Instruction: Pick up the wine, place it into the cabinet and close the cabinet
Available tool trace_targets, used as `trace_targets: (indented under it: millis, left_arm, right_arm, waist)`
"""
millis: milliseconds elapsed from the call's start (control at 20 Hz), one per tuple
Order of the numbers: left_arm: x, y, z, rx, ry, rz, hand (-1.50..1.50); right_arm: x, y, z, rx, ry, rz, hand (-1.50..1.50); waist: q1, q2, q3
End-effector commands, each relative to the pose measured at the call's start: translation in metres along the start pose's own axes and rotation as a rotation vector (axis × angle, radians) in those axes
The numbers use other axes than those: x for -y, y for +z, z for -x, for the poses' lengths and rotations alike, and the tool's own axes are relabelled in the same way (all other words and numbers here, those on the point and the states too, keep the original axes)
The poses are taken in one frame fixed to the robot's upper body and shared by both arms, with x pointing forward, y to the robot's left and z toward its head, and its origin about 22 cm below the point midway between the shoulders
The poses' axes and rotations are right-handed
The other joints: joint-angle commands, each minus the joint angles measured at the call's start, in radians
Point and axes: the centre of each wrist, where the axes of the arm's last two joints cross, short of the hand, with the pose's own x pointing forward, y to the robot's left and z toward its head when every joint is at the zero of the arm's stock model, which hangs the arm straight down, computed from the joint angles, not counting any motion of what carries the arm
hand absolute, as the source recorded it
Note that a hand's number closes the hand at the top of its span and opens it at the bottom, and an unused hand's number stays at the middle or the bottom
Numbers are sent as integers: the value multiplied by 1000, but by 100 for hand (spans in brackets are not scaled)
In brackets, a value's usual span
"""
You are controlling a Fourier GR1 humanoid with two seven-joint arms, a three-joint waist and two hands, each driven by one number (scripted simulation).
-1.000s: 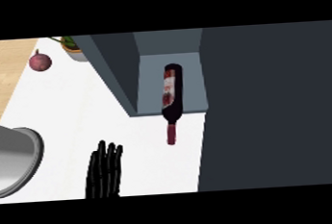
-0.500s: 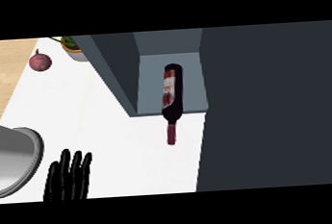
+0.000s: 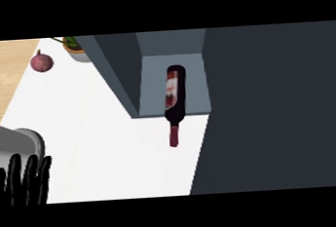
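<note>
A wine bottle lies in the open cabinet, neck jutting out over the counter. Left hand, fingers straight and slightly spread, rests well left of the cabinet. Glass: likely heavy, slippery, breakable; best gripped around the body.

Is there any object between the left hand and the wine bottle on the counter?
Nothing visible. The left hand shows at the lower left edge with fingers straight, and only bare white counter lies between it and the wine bottle, which lies with its body in the cabinet opening and its neck sticking out.
</note>
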Motion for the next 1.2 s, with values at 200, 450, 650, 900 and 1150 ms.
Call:
trace_targets:
  millis: [200,450,650,900,1150]
  left_arm:
    - [-42,-8,-17,-1,-27,-27,-150]
    - [-66,-12,-16,-24,-27,-12,-150]
    - [-74,-8,-24,-22,-44,1,-150]
    - [-80,-18,-36,-14,-21,9,-150]
    - [-77,-30,-31,-17,17,9,-150]
  right_arm:
    - [-48,13,-34,106,-1,-131,150]
    - [-72,-7,-25,116,-38,-149,150]
    - [-86,-2,-33,105,-58,-132,150]
    - [-96,-22,-33,147,15,-84,150]
    - [-103,-40,-35,182,67,-55,150]
  waist:
    - [1,-2,-1]
    - [-6,-4,-2]
    - [-2,-4,-1]
    - [11,-6,-3]
    - [3,1,-3]
